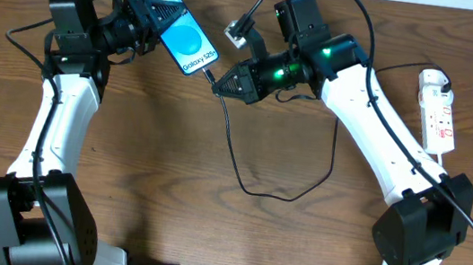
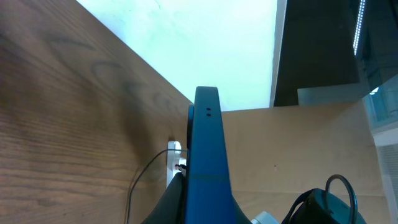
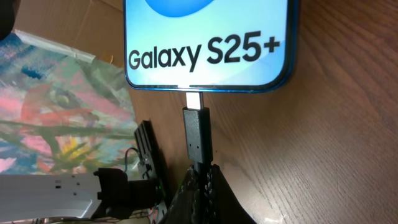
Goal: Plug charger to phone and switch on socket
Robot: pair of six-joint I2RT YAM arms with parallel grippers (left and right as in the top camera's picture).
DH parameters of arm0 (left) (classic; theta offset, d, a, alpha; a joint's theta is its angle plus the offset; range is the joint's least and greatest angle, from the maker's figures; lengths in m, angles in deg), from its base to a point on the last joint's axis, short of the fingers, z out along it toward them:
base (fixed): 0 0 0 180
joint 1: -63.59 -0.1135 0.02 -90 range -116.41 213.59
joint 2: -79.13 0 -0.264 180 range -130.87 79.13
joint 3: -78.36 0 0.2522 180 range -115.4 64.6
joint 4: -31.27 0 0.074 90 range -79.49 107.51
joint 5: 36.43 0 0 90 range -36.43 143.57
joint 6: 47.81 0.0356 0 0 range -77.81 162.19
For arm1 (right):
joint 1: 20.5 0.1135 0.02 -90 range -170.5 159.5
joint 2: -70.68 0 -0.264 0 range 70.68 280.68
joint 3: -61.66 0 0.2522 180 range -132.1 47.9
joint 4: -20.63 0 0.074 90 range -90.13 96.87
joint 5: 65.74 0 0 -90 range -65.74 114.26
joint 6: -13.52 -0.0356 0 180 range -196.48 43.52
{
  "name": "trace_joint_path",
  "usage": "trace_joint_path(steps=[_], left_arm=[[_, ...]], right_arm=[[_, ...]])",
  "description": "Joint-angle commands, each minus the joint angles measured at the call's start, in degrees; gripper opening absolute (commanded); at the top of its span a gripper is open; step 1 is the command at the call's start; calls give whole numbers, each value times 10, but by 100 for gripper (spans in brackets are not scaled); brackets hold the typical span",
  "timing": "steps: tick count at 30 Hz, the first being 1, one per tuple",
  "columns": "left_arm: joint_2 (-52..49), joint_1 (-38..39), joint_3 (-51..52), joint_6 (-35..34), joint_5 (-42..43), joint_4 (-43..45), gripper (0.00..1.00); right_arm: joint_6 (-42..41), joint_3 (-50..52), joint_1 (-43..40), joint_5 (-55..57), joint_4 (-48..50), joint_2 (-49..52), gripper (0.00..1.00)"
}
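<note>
Phone place: the phone [image 1: 183, 39] is in the upper left-centre of the overhead view, held off the table [image 1: 207, 228].
Phone axis: its long axis runs from upper left to lower right. The lit screen faces up and the "Galaxy S25+" end points lower right.
Phone edge-on: in the left wrist view it shows as a blue edge [image 2: 207, 149] rising up the middle of the frame.
Left gripper: the left gripper [image 1: 150, 15] is clamped on the phone's upper-left end.
Charger tip: the connector [image 3: 197, 134] stands upright in the right wrist view, in line with the phone's long axis. Its silver tip meets the middle of the phone's bottom edge [image 3: 208, 87], with silver showing between the black body and the phone.
Right gripper: the right gripper [image 1: 224, 84] is closed on the connector, just lower right of the phone.
Cable: the cable [image 1: 241, 165] drops from the connector, loops across the centre of the table and climbs behind the right arm.
Socket: the socket [image 1: 438, 108] lies at the right edge of the overhead view, long axis nearly top to bottom, well apart from the phone. I cannot tell its switch state.
</note>
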Motion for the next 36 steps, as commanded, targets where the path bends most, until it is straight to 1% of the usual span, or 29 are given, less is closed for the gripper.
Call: trace_joint_path(steps=[1,21,36], left_arm=[[0,1,-12,-2,7,3,7],[0,1,-12,-2,7,3,7],[0,1,-12,-2,8,3,7]], right_arm=[[-1,-3,-3,-17,6,0,1],[-1,-3,12,-8,3,0,1],[-1,-3,1,-3,3,0,1]])
